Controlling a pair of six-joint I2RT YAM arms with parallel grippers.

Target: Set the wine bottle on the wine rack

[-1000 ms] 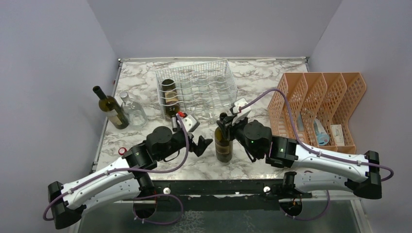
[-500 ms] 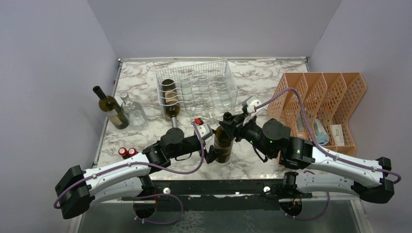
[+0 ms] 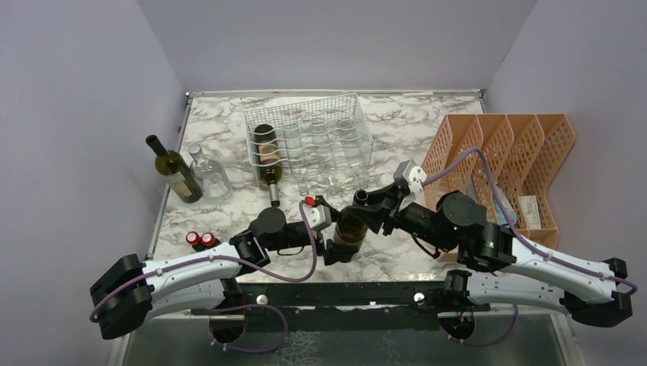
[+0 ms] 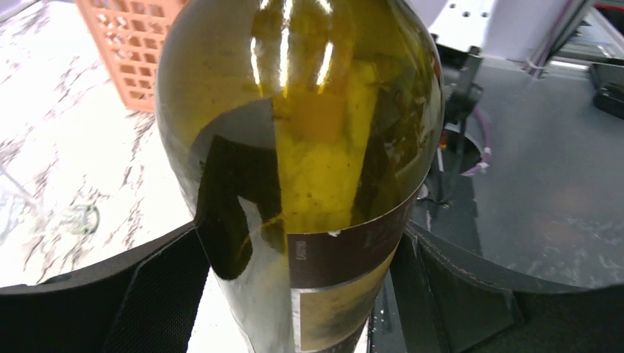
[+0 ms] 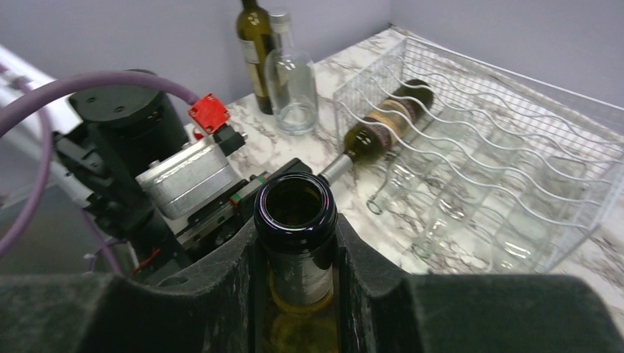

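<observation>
The right gripper (image 5: 294,250) clamps the tilted wine bottle (image 3: 349,229) by its neck, apart from the wine rack (image 3: 320,137); the left gripper (image 4: 302,290) flanks its body, grip unclear. The dark label (image 4: 346,257) has unreadable print; another bottle (image 3: 266,152) lies racked.

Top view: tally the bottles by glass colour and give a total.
Dark green: 3 (held bottle, racked bottle lying in the rack, standing bottle)
Clear: 1 (clear bottle)
Total: 4
Faint clear shapes inside the rack are too unclear to count.
</observation>
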